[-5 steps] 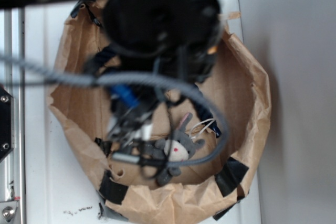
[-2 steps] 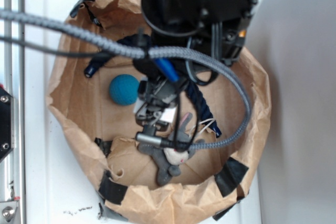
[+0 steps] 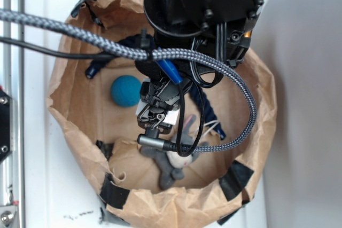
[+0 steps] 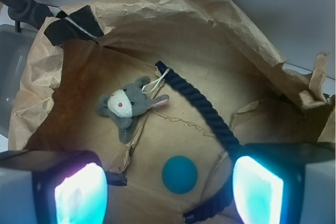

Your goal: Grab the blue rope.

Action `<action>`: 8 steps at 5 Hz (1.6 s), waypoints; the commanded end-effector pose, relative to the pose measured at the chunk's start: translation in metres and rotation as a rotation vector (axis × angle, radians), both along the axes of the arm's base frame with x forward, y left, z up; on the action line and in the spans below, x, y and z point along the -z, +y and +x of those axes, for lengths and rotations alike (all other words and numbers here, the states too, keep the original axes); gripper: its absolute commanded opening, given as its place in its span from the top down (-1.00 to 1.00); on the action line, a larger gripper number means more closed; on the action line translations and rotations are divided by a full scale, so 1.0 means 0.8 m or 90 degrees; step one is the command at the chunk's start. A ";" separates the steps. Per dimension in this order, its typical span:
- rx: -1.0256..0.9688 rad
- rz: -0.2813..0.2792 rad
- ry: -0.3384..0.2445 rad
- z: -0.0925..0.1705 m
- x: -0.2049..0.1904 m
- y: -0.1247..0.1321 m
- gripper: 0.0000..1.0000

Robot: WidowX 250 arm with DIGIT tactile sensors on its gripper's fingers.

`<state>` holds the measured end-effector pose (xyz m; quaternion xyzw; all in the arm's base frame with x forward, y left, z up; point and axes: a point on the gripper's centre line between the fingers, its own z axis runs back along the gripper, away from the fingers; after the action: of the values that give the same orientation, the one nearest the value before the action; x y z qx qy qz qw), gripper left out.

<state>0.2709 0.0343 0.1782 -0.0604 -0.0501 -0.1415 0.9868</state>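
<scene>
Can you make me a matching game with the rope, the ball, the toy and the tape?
Things:
1. rope
2. ball
3. plush toy
4. tape

Descriptions:
A. round and teal
B. grey with a white face
C. black, stuck on the paper bag's rim
D. long, twisted, dark navy

Pairs: 1-D, 2-A, 3-B, 4-C
</scene>
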 end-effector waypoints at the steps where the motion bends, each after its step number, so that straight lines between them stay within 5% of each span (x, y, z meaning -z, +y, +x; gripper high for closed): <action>1: 0.027 0.028 -0.078 0.014 0.045 0.006 -1.00; 8: 0.129 0.045 -0.104 0.033 0.124 0.033 -1.00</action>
<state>0.2919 0.0638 0.0688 -0.0284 -0.1022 -0.2365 0.9658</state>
